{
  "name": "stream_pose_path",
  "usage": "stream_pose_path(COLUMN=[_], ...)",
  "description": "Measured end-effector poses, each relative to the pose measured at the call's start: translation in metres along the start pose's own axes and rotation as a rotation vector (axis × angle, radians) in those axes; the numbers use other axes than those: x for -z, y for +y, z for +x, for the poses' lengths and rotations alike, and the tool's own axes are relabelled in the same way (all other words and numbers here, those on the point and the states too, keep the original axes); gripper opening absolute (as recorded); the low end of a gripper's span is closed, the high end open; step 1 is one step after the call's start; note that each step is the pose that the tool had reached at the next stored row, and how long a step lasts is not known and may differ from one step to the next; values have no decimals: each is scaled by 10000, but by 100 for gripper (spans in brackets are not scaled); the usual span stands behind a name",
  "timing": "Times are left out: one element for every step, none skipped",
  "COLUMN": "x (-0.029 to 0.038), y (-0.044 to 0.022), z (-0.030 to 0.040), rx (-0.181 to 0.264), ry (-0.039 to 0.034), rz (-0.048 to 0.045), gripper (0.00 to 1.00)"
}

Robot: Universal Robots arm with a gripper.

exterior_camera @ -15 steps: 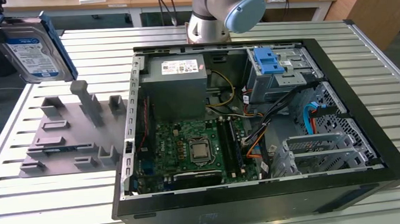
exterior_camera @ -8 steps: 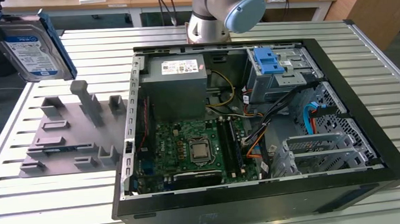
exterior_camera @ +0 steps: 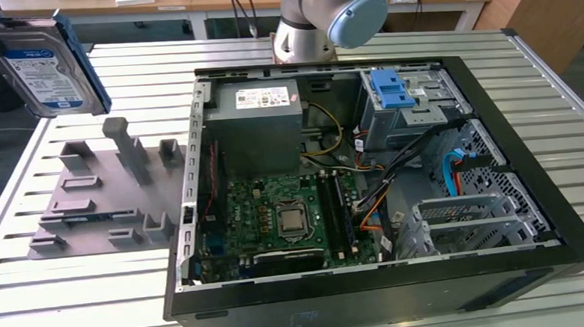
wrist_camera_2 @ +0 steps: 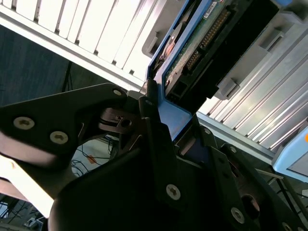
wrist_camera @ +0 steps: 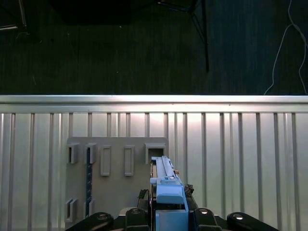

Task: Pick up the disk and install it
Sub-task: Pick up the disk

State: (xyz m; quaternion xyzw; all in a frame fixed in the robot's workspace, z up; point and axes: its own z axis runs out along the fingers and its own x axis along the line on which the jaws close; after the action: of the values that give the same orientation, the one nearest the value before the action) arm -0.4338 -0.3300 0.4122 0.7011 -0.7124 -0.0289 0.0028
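Pick done: claw point(wrist_camera_2: 168, 115) clamped on disk point(exterior_camera: 42, 68), held in the air above the fixture point(exterior_camera: 104, 196) on the counter point(exterior_camera: 69, 295). Install pending, disk well apart from case point(exterior_camera: 379, 294)

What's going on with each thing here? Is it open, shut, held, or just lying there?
disk: up in the air, clear of the table, held by the gripper.
gripper: shut on the disk's blue rail.
computer case: lying on its side, open, insides showing.
grey holder: flat on the table beside the case.
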Motion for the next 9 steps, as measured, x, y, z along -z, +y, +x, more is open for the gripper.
stream_pose_path(x=[5,12,18,24,30,36,41,47,53], y=[0,0,1,1,1,1,1,2,2], z=[0,0,-1,-1,-1,-1,-1,-2,-2], rx=[0,1,0,1,1,1,1,0,1], ry=[0,0,0,0,0,0,0,0,0], rz=[0,0,0,0,0,0,1,0,1], gripper=[37,37,37,37,37,37,37,37,37])
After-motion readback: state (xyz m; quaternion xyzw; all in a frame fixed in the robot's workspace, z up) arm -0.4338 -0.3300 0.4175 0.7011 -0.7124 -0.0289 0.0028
